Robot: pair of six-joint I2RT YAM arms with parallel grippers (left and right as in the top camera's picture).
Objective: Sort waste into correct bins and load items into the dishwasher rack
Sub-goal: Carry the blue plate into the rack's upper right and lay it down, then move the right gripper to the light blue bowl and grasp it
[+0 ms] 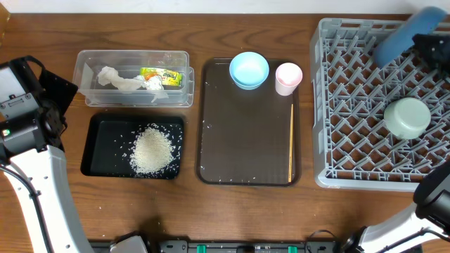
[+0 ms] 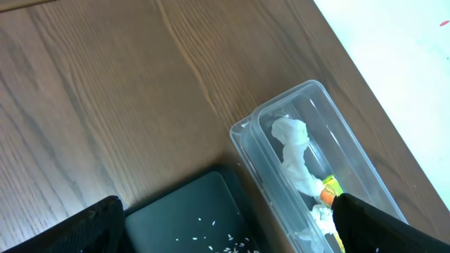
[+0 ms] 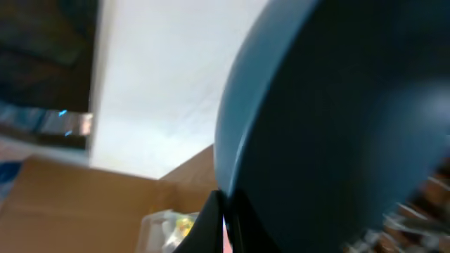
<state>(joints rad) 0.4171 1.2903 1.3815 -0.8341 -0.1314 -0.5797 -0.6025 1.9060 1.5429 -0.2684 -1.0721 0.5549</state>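
The dark blue plate is tilted on edge above the far side of the grey dishwasher rack. My right gripper is shut on its rim. In the right wrist view the plate fills the right half of the frame, with the fingers pinched on its edge. The mint green bowl lies in the rack. The light blue bowl, the pink cup and the chopsticks are on the brown tray. My left gripper is open and empty over the black tray's corner.
The clear tub holds white tissue and the yellow-green wrapper. The black tray holds the rice heap. The brown serving tray lies mid-table. My left arm stands at the left edge.
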